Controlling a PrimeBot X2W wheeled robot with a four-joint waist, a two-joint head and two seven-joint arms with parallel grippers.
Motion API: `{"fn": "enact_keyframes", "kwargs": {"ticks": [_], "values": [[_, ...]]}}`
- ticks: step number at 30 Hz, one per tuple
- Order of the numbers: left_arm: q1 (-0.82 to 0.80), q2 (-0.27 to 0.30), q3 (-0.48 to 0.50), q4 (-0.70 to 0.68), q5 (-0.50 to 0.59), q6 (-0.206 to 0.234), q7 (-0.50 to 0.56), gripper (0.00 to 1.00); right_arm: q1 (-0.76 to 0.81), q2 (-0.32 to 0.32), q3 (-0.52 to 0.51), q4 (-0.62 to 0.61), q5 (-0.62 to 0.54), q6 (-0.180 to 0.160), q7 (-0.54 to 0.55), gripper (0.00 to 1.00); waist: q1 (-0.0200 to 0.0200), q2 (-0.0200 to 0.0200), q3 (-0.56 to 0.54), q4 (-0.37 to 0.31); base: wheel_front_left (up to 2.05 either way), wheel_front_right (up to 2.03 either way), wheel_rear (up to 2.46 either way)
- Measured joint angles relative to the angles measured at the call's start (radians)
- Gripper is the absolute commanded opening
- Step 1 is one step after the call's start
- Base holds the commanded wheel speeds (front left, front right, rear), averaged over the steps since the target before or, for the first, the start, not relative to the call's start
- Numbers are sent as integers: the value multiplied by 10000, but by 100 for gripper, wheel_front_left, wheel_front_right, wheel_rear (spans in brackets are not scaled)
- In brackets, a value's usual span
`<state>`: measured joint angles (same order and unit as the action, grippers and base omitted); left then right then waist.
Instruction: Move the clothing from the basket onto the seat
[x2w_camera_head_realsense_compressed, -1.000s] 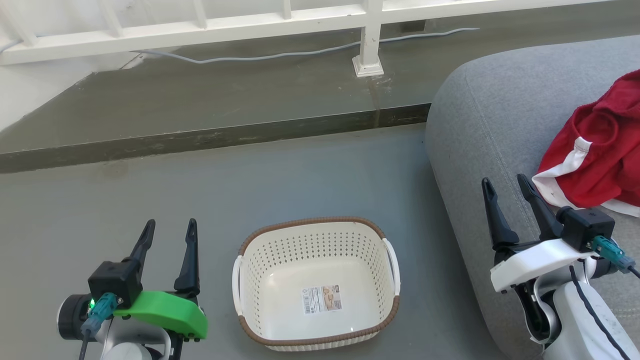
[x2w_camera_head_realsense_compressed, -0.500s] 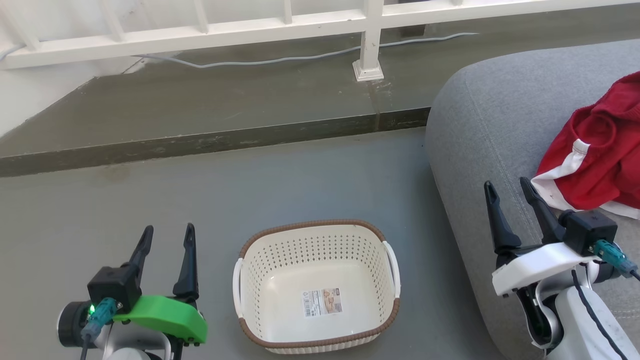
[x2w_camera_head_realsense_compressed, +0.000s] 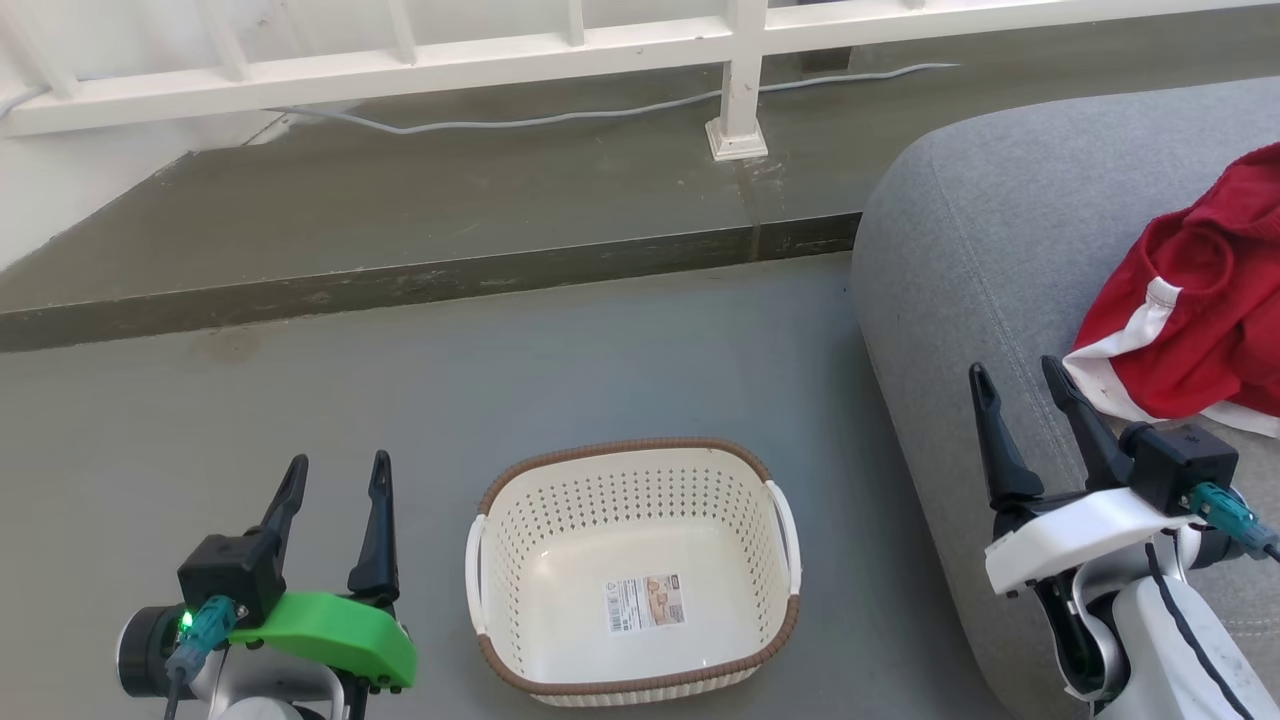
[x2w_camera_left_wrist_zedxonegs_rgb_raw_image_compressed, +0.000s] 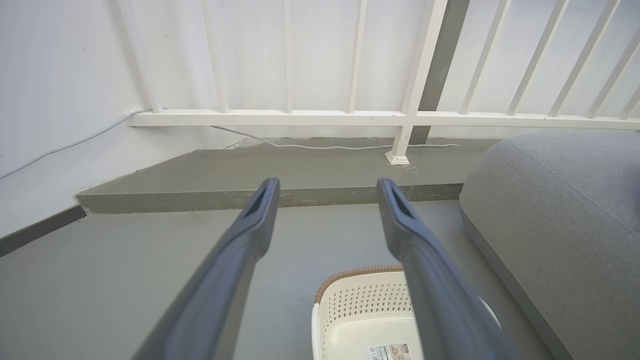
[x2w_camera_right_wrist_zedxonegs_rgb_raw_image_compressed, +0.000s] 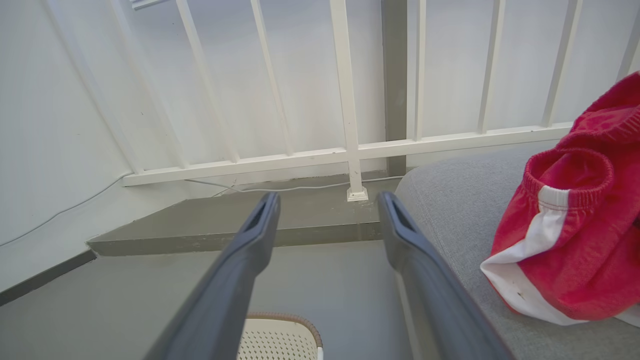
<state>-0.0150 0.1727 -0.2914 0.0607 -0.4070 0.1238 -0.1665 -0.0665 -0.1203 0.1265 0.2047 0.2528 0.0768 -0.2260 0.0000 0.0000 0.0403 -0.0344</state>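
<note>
My left gripper (x2w_camera_head_realsense_compressed: 340, 460) and my right gripper (x2w_camera_head_realsense_compressed: 1012, 368) are spread wide, holding nothing, while the red-and-white fabric clothing (x2w_camera_head_realsense_compressed: 1190, 320), maybe more than one piece, lies on the large grey upholstered seat (x2w_camera_head_realsense_compressed: 980, 230), apart from the cream perforated plastic basket (x2w_camera_head_realsense_compressed: 630, 445).

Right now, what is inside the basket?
Inside the basket there is a small label on its bare floor, and no garment. The red clothing lies on the seat. The inner face of the near wall is hidden behind its own rim.
</note>
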Motion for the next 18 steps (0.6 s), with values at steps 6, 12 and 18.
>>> {"fn": "enact_keyframes", "kwargs": {"ticks": [6,12,18], "values": [[1,-40,36,25,61,0,46,100,157,0,0,-67,0,-10,81,100,0,0,1,-1,0,0,0],[15,-88,-13,215,56,0,77,0,181,33,27,-8,2,-52,79,0,0,0,-2,0,0,0,0],[234,-291,-84,568,-98,-17,86,0,503,226,67,391,75,-52,82,0,0,0,-5,5,0,0,0]]}}
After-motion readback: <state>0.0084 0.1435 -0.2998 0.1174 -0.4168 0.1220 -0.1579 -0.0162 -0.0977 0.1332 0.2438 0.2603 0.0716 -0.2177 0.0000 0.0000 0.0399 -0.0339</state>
